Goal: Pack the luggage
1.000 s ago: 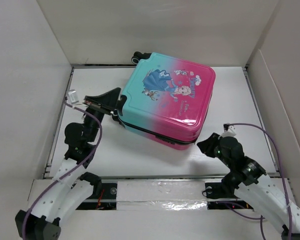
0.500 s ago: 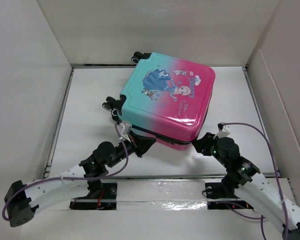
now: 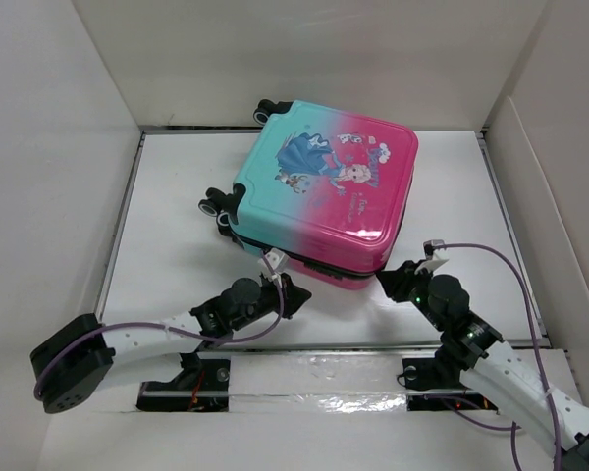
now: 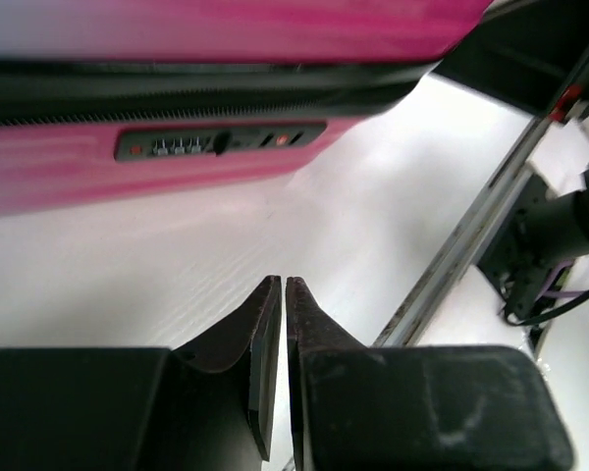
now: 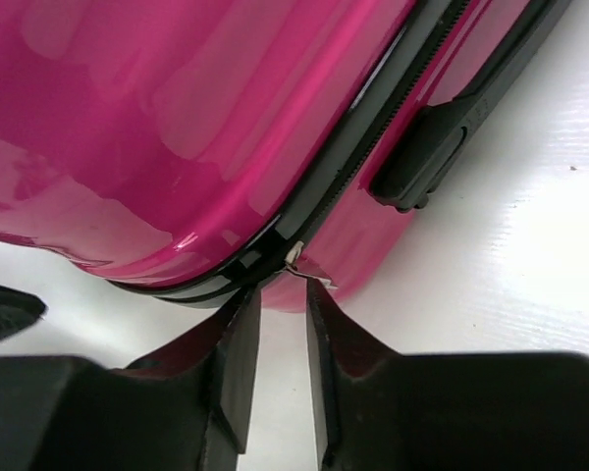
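Observation:
The luggage lies closed and flat on the table, teal-to-pink with a princess print, wheels at the far left. My left gripper lies low in front of its near pink side, shut and empty; the left wrist view shows its tips together, with the combination lock ahead. My right gripper is at the near right corner, its jaws a narrow gap apart just below the black zipper seam. A small silver zipper pull hangs at the right fingertip, not clamped.
White walls box in the table on the left, back and right. A metal rail runs along the near edge by the arm bases. A black side foot sticks out of the suitcase edge.
My left arm swung from the suitcase's left wheel side down to its near front edge. The right gripper crept in to the corner. The suitcase shifted slightly.

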